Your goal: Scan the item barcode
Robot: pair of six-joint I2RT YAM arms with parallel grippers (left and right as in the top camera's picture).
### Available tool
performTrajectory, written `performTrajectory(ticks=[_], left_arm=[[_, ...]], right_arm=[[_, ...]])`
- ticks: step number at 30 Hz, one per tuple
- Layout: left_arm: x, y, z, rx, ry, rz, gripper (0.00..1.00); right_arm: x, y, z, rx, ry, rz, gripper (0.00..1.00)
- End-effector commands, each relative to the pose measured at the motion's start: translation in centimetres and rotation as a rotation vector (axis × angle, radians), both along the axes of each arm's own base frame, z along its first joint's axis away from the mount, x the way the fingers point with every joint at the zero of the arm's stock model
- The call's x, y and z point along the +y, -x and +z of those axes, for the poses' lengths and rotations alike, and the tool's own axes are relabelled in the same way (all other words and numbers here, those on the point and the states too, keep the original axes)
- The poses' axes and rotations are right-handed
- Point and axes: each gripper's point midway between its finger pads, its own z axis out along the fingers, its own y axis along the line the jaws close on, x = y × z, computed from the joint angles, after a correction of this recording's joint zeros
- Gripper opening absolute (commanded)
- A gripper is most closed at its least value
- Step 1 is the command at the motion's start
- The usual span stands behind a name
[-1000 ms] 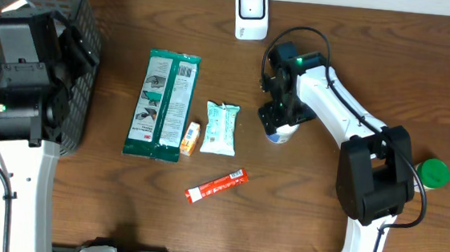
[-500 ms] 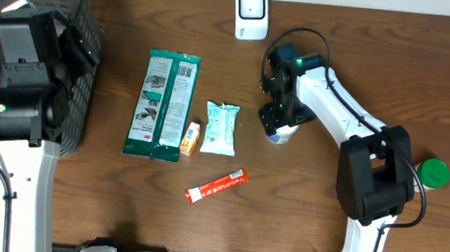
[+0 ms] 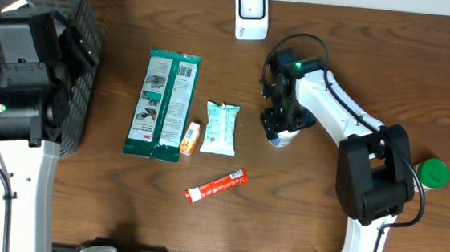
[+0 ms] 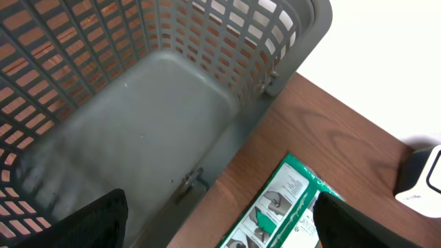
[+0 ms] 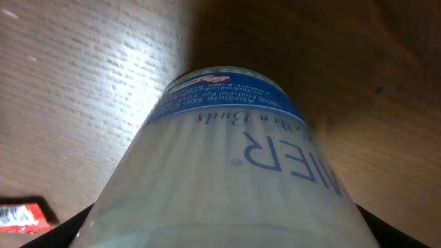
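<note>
A white round tub with a blue label (image 5: 227,165) fills the right wrist view. It stands on the table right of centre, and only its lower edge (image 3: 282,138) shows under the arm in the overhead view. My right gripper (image 3: 280,121) is down over it, a dark finger against each side, shut on it. The white barcode scanner (image 3: 251,13) stands at the back edge, well beyond the tub. My left gripper (image 4: 220,231) hangs open and holds nothing, above the basket's corner at the far left.
A grey mesh basket (image 3: 84,18) takes up the back left corner. A green pack (image 3: 162,103), a white-teal pouch (image 3: 220,128), a small yellow box (image 3: 190,138) and a red sachet (image 3: 216,185) lie mid-table. A green-capped thing (image 3: 433,173) sits at the right.
My right gripper has dropped a little lower over the tub and its jaws have narrowed against it. The left arm has not moved.
</note>
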Motion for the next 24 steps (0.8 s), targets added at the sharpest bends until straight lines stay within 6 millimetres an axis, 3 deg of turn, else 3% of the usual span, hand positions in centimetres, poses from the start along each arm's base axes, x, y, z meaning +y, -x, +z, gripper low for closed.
performTrajectory(ticks=[1, 5, 10, 11, 14, 19, 24], left_arm=[[0.3, 0.0, 0.1, 0.0, -0.007, 0.009, 0.84], [0.3, 0.0, 0.1, 0.0, -0.007, 0.009, 0.84], [0.3, 0.0, 0.1, 0.0, -0.007, 0.009, 0.84], [0.3, 0.0, 0.1, 0.0, -0.007, 0.009, 0.84], [0.3, 0.0, 0.1, 0.0, -0.007, 0.009, 0.84], [0.3, 0.0, 0.1, -0.001, -0.007, 0.009, 0.84], [0.3, 0.0, 0.1, 0.0, -0.007, 0.009, 0.84]], right_arm=[[0.8, -1.0, 2.5, -0.049, -0.028, -0.025, 0.63], [1.3, -1.5, 5.6, -0.113, -0.06, -0.028, 0.59], [2.6, -2.2, 12.0, -0.291, -0.146, -0.044, 0.53], [2.8, -2.3, 13.4, -0.334, -0.169, -0.048, 0.46], [3.2, -2.4, 17.6, -0.455, -0.239, -0.082, 0.01], [2.8, -1.4, 24.6, -0.633, -0.36, -0.163, 0.01], [2.7, -1.2, 29.8, -0.791, -0.462, -0.181, 0.01]])
